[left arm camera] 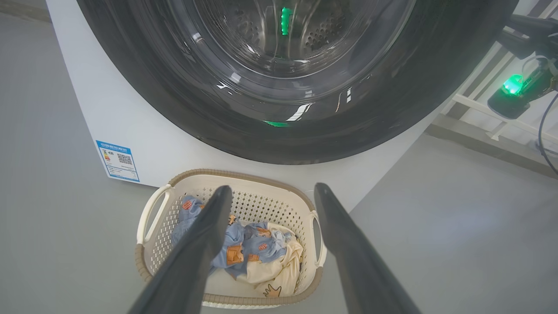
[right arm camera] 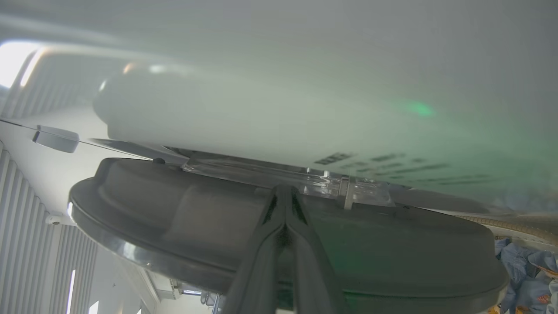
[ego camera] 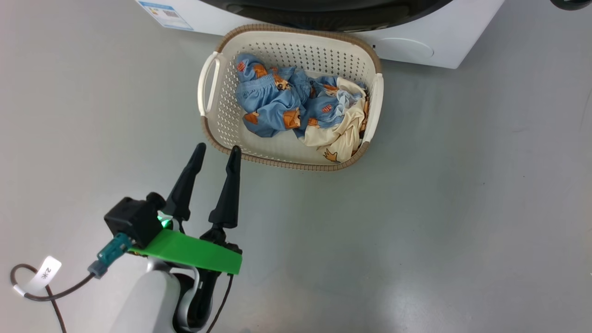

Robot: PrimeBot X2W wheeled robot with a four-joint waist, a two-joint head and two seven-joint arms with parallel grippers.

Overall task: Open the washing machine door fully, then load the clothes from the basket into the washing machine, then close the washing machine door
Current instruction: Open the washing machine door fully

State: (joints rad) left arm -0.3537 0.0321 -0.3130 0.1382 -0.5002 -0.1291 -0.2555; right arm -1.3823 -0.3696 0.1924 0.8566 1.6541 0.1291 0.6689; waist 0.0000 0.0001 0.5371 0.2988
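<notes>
While clothes [ego camera: 286, 106] are lying in basket [ego camera: 217, 115] on floor [ego camera: 439, 208] in front of washing machine [ego camera: 416, 44], right gripper [right arm camera: 284, 188], pinched together, empty, is resting at washing machine door [right arm camera: 174, 226] rim; door not yet fully open. Left gripper [ego camera: 218, 147] is hovering wide-spread, empty, near basket.

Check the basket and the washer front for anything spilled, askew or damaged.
Nothing stands out. The basket sits upright on the floor before the washing machine, the clothes lie bunched inside it with none on the floor, and the washing machine door looks whole and unmarked.
</notes>
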